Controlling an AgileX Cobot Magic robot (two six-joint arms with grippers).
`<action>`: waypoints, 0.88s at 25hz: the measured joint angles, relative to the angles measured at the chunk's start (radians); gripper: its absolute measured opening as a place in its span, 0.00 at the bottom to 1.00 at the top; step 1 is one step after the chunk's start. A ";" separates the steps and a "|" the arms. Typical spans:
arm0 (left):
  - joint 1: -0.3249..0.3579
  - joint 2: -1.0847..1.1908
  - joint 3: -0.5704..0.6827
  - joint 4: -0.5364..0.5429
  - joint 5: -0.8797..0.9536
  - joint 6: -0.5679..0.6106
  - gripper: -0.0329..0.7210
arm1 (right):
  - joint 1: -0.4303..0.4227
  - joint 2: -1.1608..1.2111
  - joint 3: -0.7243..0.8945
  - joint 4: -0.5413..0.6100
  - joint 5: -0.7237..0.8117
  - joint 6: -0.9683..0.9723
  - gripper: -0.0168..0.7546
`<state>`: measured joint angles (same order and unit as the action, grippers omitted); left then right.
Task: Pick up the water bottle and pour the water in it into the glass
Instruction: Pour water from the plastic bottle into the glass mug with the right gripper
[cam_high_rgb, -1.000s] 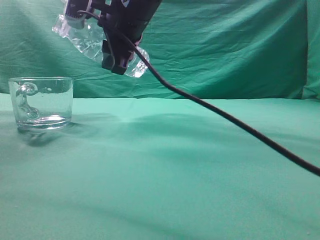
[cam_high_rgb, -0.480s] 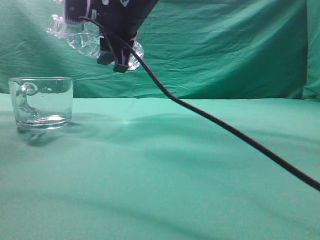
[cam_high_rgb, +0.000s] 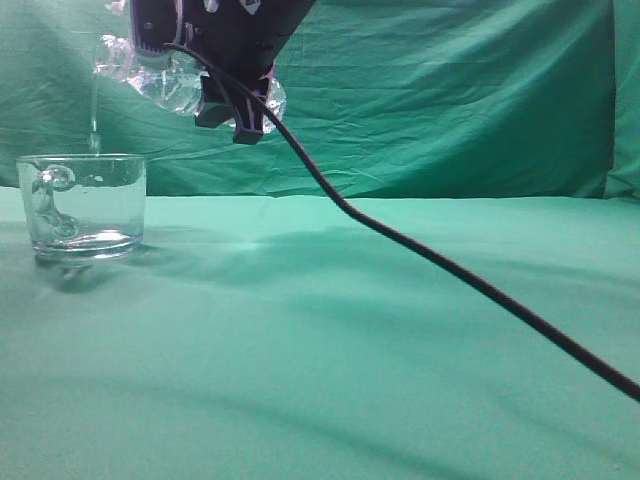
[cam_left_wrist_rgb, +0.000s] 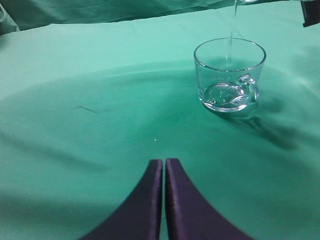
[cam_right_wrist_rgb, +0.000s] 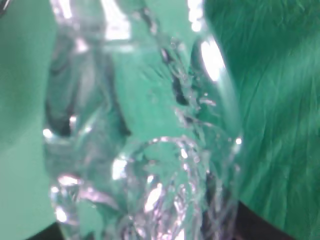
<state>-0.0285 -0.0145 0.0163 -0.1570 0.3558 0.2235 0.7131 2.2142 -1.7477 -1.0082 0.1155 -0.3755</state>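
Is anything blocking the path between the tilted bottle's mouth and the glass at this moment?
Nothing visible does. The water bottle, held tipped by the right gripper, has its mouth above the glass, and a thin stream of water falls straight into it.

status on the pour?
Right gripper clamped on water bottle, tipped. Thin water stream entering glass. Left gripper shut, idle. Nothing obstructing.

1. The cloth (cam_high_rgb: 400, 330) on the table is plain green, and the creased backdrop (cam_high_rgb: 450, 100) behind it is a darker green.
2. The glass (cam_high_rgb: 84, 205) is clear and colourless, tinted green by the cloth.
3. The bottle (cam_high_rgb: 165, 75) is clear with white glints.
4. The water (cam_high_rgb: 95, 110) falls as a thin, pale thread.
5. The right gripper (cam_high_rgb: 230, 100) is black-purple, with a black cable (cam_high_rgb: 450, 268).
6. The left gripper (cam_left_wrist_rgb: 164, 172) is dark purple.
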 joint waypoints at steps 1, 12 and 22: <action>0.000 0.000 0.000 0.000 0.000 0.000 0.04 | 0.000 0.000 0.000 -0.004 0.000 0.000 0.42; 0.000 0.000 0.000 0.000 0.000 0.000 0.04 | 0.000 0.000 0.000 -0.073 -0.002 -0.002 0.42; 0.000 0.000 0.000 0.000 0.000 0.000 0.04 | 0.000 0.000 0.000 -0.093 0.006 -0.002 0.42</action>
<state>-0.0285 -0.0145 0.0163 -0.1570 0.3558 0.2235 0.7131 2.2142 -1.7477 -1.1014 0.1212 -0.3771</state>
